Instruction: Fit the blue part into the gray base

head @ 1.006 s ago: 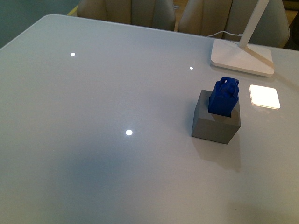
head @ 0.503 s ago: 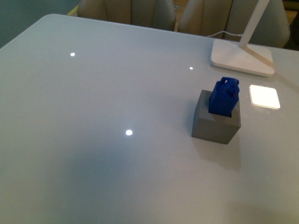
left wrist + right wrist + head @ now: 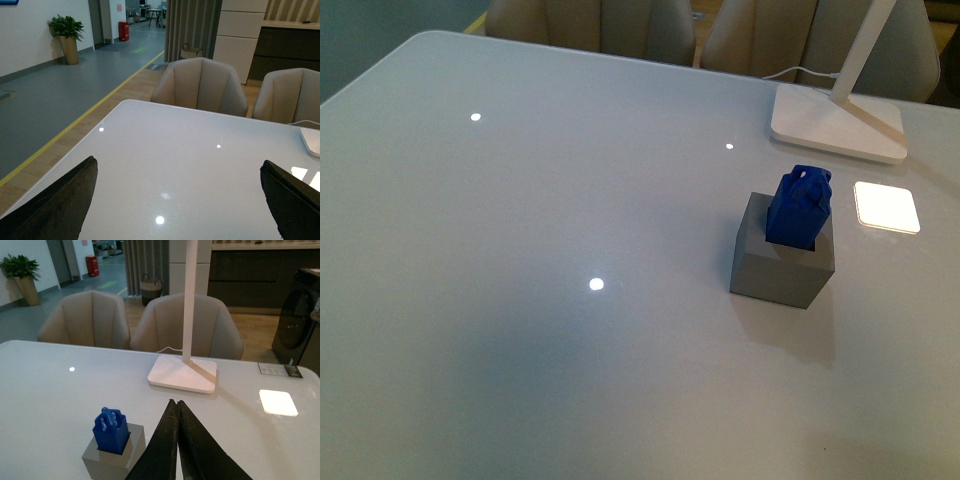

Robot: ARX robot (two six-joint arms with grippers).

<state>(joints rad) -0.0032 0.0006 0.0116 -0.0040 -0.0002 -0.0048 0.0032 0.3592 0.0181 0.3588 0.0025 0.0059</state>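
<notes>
The blue part (image 3: 799,207) stands upright with its lower end inside the square hole of the gray base (image 3: 781,262), at the right of the white table; its knobby handle sticks up above the cube. The right wrist view shows the same pair, the blue part (image 3: 111,430) in the gray base (image 3: 115,454), well below and beyond my right gripper (image 3: 175,403), which is shut with nothing between its fingers. My left gripper (image 3: 177,172) is open and empty over bare tabletop, away from both things. Neither arm shows in the front view.
A white lamp foot (image 3: 836,122) with its slanted stem stands behind the base, its cable trailing back. A bright light patch (image 3: 887,206) lies on the table (image 3: 520,250) to the right. Beige chairs (image 3: 200,85) line the far edge.
</notes>
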